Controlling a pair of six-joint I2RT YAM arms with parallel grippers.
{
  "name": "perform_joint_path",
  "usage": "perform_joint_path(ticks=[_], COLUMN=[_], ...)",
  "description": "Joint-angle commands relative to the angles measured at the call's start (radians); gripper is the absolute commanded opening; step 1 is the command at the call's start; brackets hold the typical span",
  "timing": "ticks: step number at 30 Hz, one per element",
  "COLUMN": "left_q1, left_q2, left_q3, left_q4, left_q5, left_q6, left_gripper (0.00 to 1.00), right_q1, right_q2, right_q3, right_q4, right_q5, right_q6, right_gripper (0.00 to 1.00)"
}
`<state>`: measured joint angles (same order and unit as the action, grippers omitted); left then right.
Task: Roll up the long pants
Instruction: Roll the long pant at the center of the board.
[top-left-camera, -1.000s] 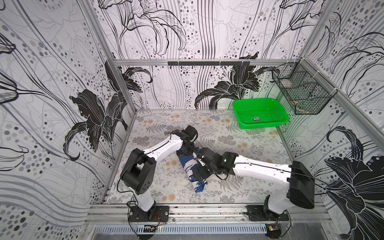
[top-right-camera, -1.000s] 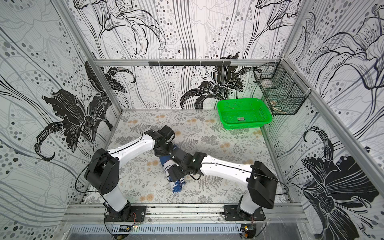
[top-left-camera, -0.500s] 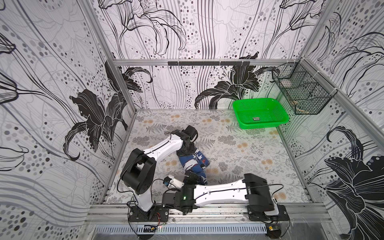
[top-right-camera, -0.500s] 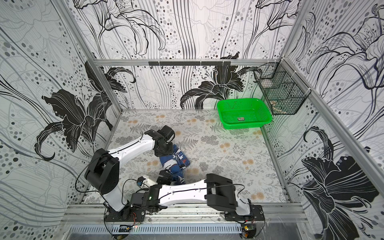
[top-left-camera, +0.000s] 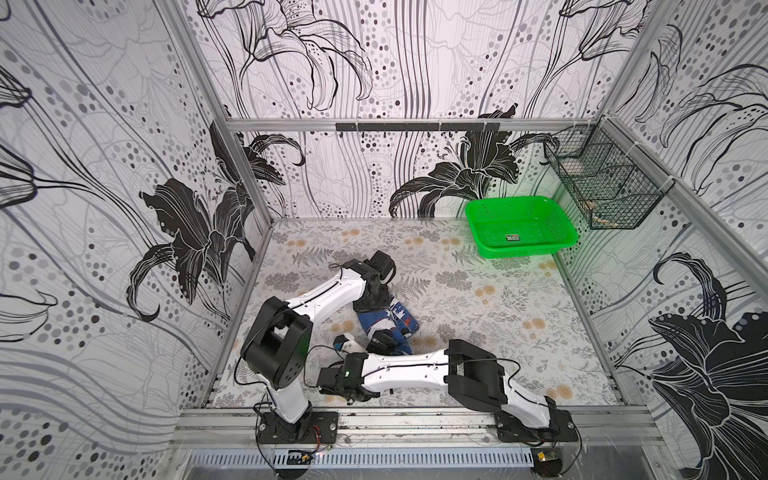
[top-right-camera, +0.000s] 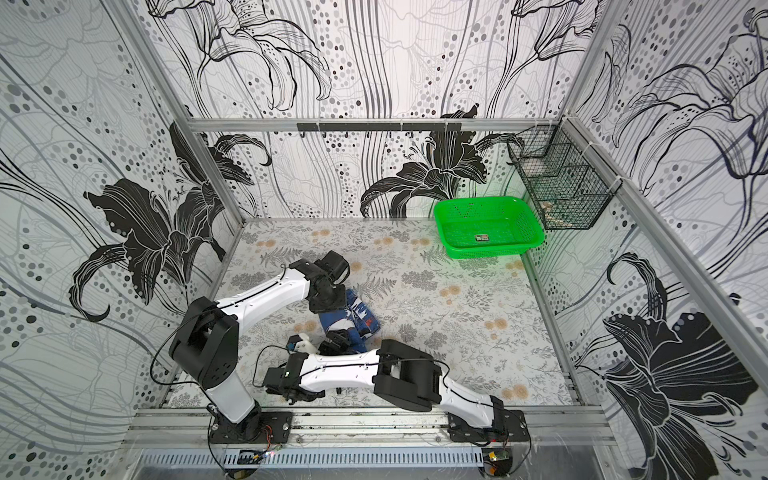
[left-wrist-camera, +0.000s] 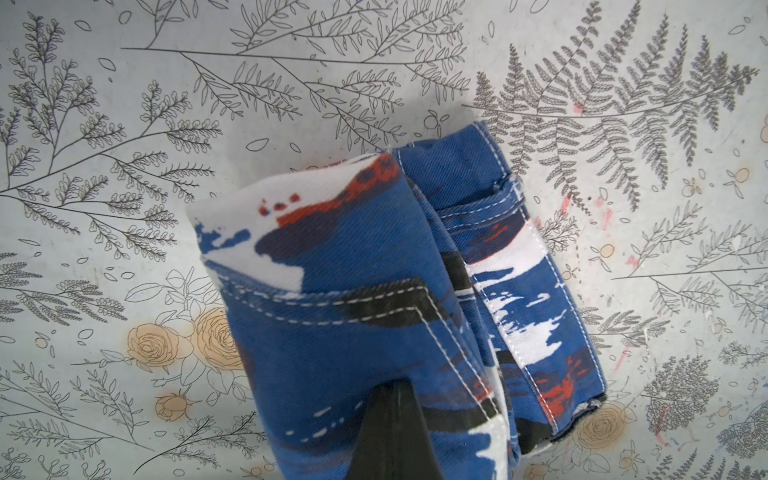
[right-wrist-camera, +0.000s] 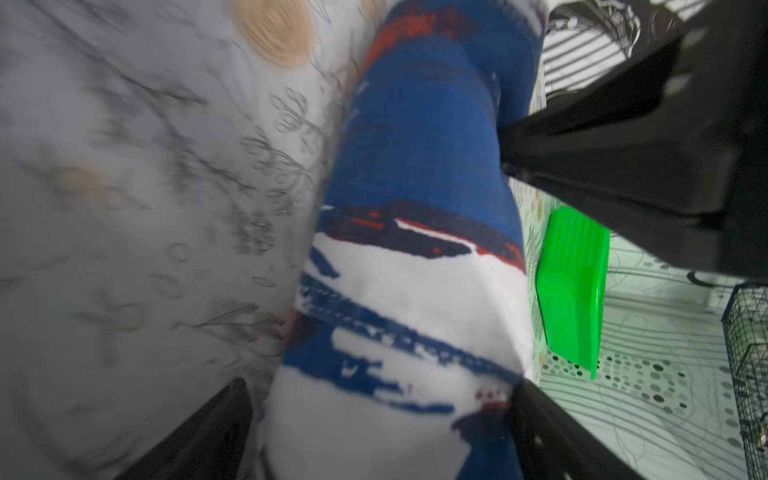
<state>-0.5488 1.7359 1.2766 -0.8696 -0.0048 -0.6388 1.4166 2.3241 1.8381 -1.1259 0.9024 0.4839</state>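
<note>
two right jaws astride long pants (right-wrist-camera: 415, 174)

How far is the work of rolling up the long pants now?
Done: the long pants lie as a narrow strip on the table, one end folded over. In hand: the shut left claw rests on it, the open right claw straddles one end. Left: most of the rolling up, then letting go.

Both top views look steeply down from high at the front onto the whole counter (top-left-camera: 498, 316), while each wrist camera sits close to the long pants (left-wrist-camera: 353, 332), their shared subject.
</note>
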Motion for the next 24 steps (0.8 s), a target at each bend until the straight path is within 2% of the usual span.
perform_joint_path(ticks=[1,11,18,20,24], left_q1=[0.0,0.0,0.0,0.0,0.0], left_q2=[0.037,0.036,0.035,0.034,0.029], left_q3=[-0.019,-0.025,-0.029,-0.028,-0.035], left_q4=[0.006,0.011,0.011,0.011,0.011], left_q5=[0.009,0.012,0.012,0.012,0.012], left_q6=[-0.001,-0.002,-0.002,-0.002,-0.004], left_gripper=[0.0,0.0,0.0,0.0,0.0], right_q1=[-0.035,-0.074,-0.1,-0.112,-0.125], right_q2=[0.024,0.059,0.075,0.074,0.061], right_q3=[-0.05,-0.089,-0.101,-0.113,-0.141], right_q4=[0.008,0.077,0.156,0.175,0.21], right_q5=[-0.035,-0.063,-0.147,-0.17,-0.204], right_q6=[0.053,0.015,-0.041,-0.049,-0.071], right_gripper=[1.0,1.0,0.99,0.92,0.57])
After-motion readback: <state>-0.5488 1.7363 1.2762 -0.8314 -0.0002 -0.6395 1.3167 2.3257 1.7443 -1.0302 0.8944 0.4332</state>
